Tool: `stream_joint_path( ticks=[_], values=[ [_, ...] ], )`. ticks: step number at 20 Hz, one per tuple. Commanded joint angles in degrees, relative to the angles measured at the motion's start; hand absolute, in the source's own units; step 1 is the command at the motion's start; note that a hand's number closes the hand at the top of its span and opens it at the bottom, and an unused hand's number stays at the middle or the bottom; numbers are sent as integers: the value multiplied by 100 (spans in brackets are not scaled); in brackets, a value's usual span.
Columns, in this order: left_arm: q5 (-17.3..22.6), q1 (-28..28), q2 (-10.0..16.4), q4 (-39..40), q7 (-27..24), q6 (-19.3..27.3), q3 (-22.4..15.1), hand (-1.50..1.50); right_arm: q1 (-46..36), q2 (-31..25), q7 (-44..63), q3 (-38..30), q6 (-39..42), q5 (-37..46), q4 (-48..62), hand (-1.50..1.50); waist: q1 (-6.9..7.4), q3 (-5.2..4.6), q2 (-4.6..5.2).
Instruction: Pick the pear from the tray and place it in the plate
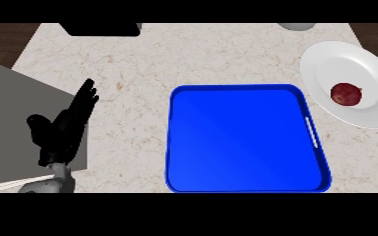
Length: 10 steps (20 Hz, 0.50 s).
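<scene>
A small dark-red fruit, the pear (346, 94), lies on the white plate (330, 62) at the right edge of the counter. The blue tray (244, 140) sits in the middle with nothing in it. My left hand (65, 127) rests at the left with straight fingers pointing up, well apart from the tray. My right hand does not show in the head view.
A grey block (22, 110) fills the left edge beside my left hand. A black object (101, 29) lies at the counter's far edge, and a grey round object (297, 26) peeks in at the top right.
</scene>
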Motion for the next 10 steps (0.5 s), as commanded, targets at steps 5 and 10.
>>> stream_joint_path(
  ticks=[5, 10],
  values=[
    [83, -332, 191, 367, 19, -131, 250, 0, 81, -201, 159, -121, 2166, -406, 336, -150, 10, -50, 115],
    [71, -284, 171, 341, -101, -120, 286, 0, 196, -352, 29, -236, 2196, -581, 163, -150, 53, -40, 136]
  ],
)
